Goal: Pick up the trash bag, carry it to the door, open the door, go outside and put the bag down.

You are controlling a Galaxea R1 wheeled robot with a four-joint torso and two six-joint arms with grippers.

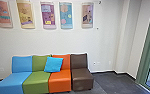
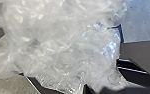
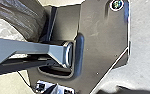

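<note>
Crumpled translucent plastic of the trash bag (image 2: 58, 47) spreads across much of the left wrist view, close to the camera and partly over the robot's dark base. The bag hides the place where my left gripper would meet it, so its hold cannot be made out. In the right wrist view, more pale plastic (image 3: 3, 27) lies beside a dark, glossy fold, past the jointed bar. Whether my right gripper's fingers are apart cannot be told. At the right edge of the head view is a green frame (image 1: 147, 47) with glass beside it.
A row of blue, green, orange and brown seats (image 1: 59, 80) stands along the white wall, with a blue cushion (image 1: 53, 64) on it. Posters (image 1: 48, 15) hang above. Dark floor (image 1: 113, 82) runs between the brown seat and the green frame.
</note>
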